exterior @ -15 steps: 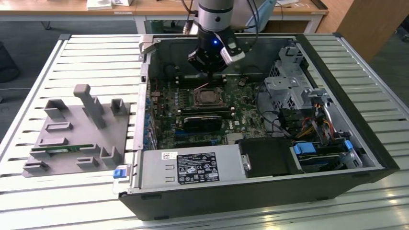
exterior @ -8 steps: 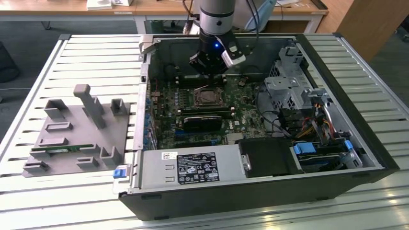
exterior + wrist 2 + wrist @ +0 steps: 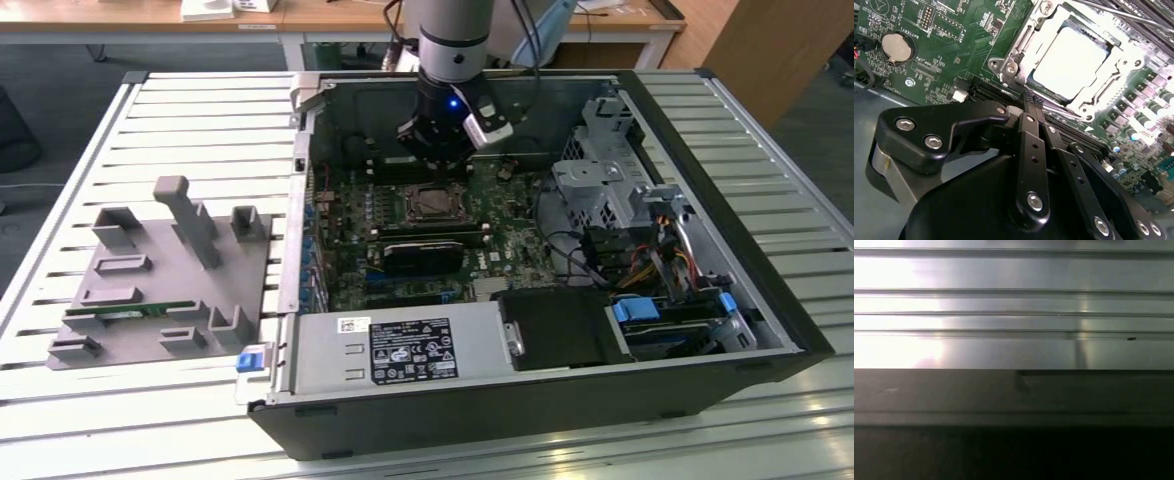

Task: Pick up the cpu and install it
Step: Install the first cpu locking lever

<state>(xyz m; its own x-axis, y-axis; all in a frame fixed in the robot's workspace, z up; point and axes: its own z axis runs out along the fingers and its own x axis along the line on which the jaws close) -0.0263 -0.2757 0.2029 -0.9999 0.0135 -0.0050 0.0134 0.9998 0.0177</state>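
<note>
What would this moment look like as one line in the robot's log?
gripper: above socket, inside computer case | cpu: seated in motherboard socket, not held | grey tray: on table, exterior view's left

I see a slatted metal table (image 3: 200, 110) carrying the open computer case (image 3: 534, 400) and, just beside it, a grey plastic tray (image 3: 160, 280).

One cpu (image 3: 1070, 62), one computer case (image 3: 534, 400), one grey tray (image 3: 160, 290), one hand (image 3: 438, 165).
</note>
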